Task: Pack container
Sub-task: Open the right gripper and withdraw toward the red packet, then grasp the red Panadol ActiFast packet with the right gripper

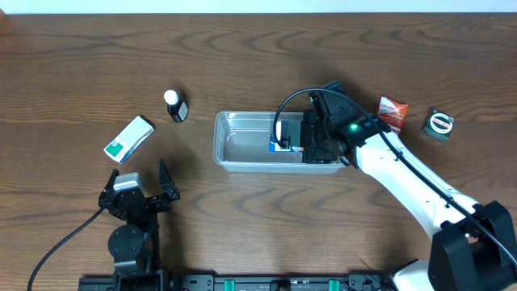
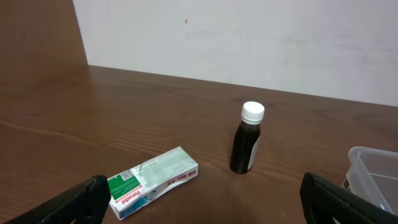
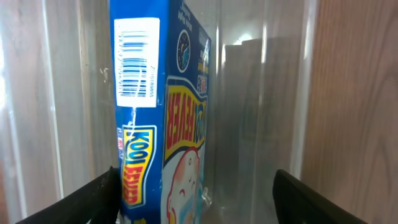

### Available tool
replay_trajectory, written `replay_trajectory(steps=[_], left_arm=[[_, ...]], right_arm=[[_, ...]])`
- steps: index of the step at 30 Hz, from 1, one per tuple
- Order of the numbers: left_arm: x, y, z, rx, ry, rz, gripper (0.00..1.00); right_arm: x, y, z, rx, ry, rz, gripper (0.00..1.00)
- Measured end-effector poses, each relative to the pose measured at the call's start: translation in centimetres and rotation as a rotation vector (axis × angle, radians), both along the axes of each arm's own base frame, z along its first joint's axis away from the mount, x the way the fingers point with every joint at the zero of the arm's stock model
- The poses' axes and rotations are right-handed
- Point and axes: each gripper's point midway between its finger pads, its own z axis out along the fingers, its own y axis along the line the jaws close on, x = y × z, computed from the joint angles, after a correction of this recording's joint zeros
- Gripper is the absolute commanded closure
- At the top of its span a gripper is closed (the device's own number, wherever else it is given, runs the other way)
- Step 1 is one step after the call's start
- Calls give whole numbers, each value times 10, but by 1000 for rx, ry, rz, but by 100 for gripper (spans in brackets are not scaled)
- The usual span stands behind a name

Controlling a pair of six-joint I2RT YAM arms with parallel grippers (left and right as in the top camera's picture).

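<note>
Overhead shows the container point(image 1: 242, 145) lying lengthwise at mid-table point(image 1: 242, 48), with the right gripper point(image 1: 312, 144) reaching down into its right end, where a blue box point(image 1: 280, 146) stands on edge. Right wrist explains that pose: the blue box point(image 3: 163, 124) is upright on a narrow side, close to the clear wall of the container point(image 3: 261, 93). The right gripper point(image 3: 196, 180) has its jaws spread well wider than the box, which sits just beside 1 finger point(image 3: 84, 200) with a broad gap to the other. So the box is not clamped. I judge it is being set on edge to save floor space for the other items, though I cannot tell whether that finger touches it. Only overhead shows all that is left to pack: a white box point(image 1: 129, 139) and a bottle point(image 1: 175, 107) left of the container, a red packet point(image 1: 393, 111) and a green packet point(image 1: 439, 124) right of it, all 4 outside it. Left wrist adds what overhead flattens: the bottle point(image 2: 249, 140) stands upright with a white cap, the white box point(image 2: 152, 180) lies flat near it but apart, and a corner of the container point(image 2: 373, 165) shows at the right edge. The left gripper point(image 2: 205, 186) is held well above the table, spread wide and empty, facing those 2 items, probably placed to take them next. Overhead puts the left gripper point(image 1: 137, 190) well apart from the container.
</note>
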Motion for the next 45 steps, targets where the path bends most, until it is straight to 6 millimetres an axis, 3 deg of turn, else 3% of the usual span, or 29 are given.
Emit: replay_trajectory(steps=[4,12,16,21,25,29,32,36,40,42,45], left_arm=[[0,0,0,0,0,0,2],[0,0,0,0,0,0,2],[0,0,0,0,0,0,2],[0,0,0,0,0,0,2],[0,0,0,0,0,0,2],[0,0,0,0,0,0,2],[0,0,0,0,0,0,2],[0,0,0,0,0,0,2],[0,0,0,0,0,0,2],[0,0,0,0,0,0,2],[0,0,0,0,0,0,2]], right_arm=[[4,2,24,36,-71,0,21],[4,2,112,165,-305,-6,15],[1,1,147,239,-388,-35,16],[3,0,155,283,-393,-80,8],[18,-8,164,332,-421,-174,1],[48,-34,181,413,-487,-353,1],[76,-68,194,508,-534,-553,1],[111,-130,179,611,-520,-866,1],[128,-185,117,624,-377,-1158,1],[127,-201,83,615,-285,-1268,1],[122,-205,48,601,-166,-1354,1]])
